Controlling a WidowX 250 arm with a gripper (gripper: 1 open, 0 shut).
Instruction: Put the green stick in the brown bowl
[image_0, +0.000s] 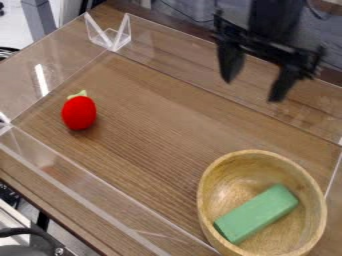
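The arm was cut off by the top edge of the picture, so only the gripper (263, 80) showed, slightly blurred, its jaws spread wide and holding nothing above the far right part of the tabletop (160, 130). The green stick (257, 213) lay flat inside the brown bowl (214, 180) at the near right corner, the bowl's rim clipped by the picture's bottom edge. A red toy (79, 111) sat near the left edge. No writing was legible.
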